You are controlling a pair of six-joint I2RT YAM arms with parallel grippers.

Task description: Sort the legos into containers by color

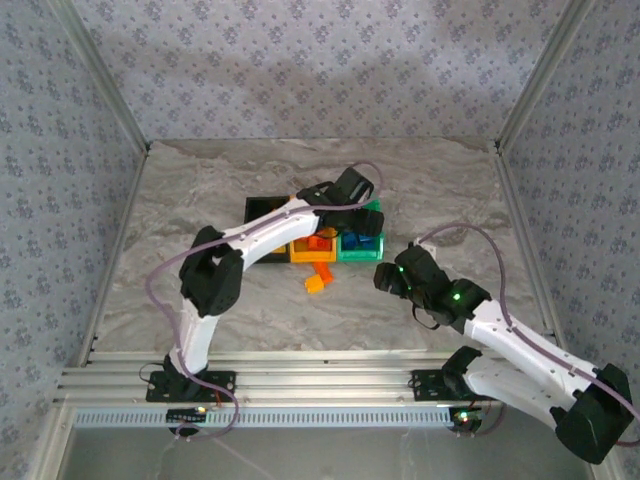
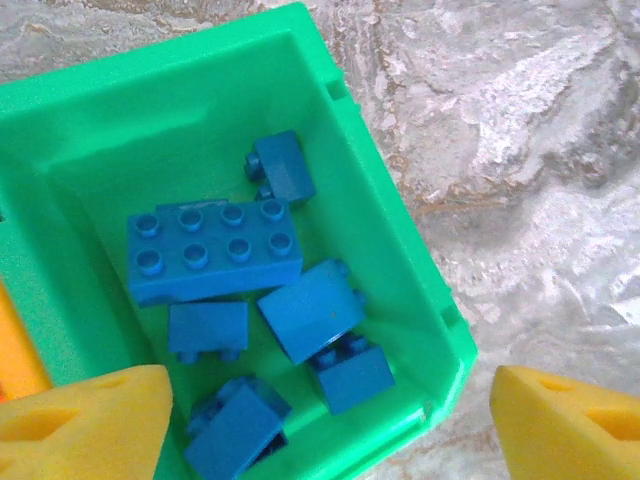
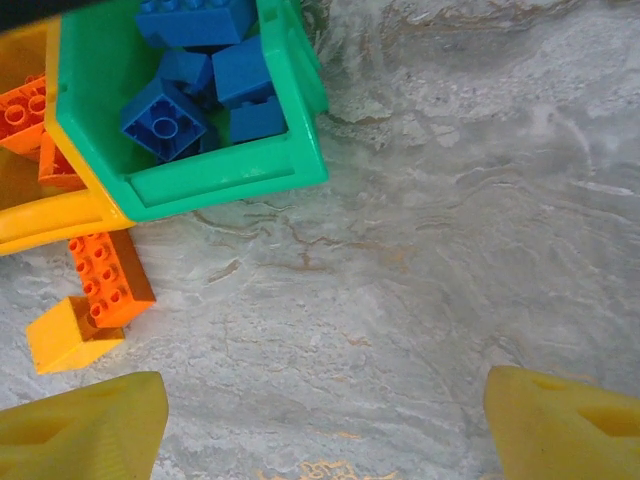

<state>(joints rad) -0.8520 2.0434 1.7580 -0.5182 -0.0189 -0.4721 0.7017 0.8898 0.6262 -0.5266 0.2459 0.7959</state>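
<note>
The black container [image 1: 262, 208] is the one most to the left in the row. I cannot tell what is in it.

Next to it is the yellow-orange container [image 3: 40, 225], with orange legos [image 3: 20, 115] inside. Two bricks lie on the table [image 3: 480, 200], just on the near side of this container. One is an orange lego [image 3: 110, 278] and the other is a yellow lego [image 3: 68, 337]. They look like they touch each other. In the right wrist view, the long side of the orange lego runs up and down with a small tilt.

The green container [image 2: 380, 200] is the one most to the right, and it has blue legos [image 2: 215, 250] in it. The left arm reaches far over the row. The left hand [image 2: 328, 400] hangs above the green container and points down into it. Its fingers are wide apart and hold nothing.

The right hand [image 3: 325, 400] is over bare table, to the right of the row and a bit nearer. Its fingers are wide apart too and hold nothing. The right arm is bent low.

The two loose bricks lie to the left of the right hand. I think the right hand is the nearer one, so it could slide left and turn to fit across the orange lego's short side.
</note>
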